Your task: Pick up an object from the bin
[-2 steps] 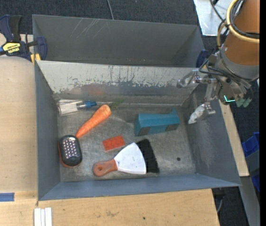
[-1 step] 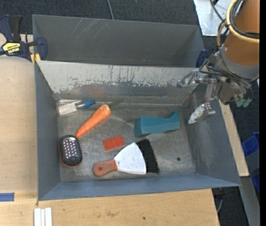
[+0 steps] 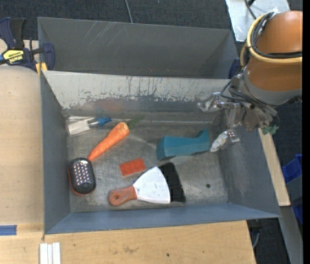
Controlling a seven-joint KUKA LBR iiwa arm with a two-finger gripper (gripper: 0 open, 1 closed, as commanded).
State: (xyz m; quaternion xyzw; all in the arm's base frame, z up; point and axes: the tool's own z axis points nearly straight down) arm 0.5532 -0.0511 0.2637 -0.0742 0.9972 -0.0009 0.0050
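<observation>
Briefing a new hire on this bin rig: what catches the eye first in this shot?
The orange carrot stands out most against the grey bin, lying diagonally left of centre, with a teal block just to its right. The gripper hangs low at the bin's right side, close to the teal block's right end. Near the front lies a white brush with black bristles and a reddish handle.

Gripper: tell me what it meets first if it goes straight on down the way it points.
The gripper would likely meet the bin floor just beside the teal block; it might clip the block's raised end, but depth is unclear.
</observation>
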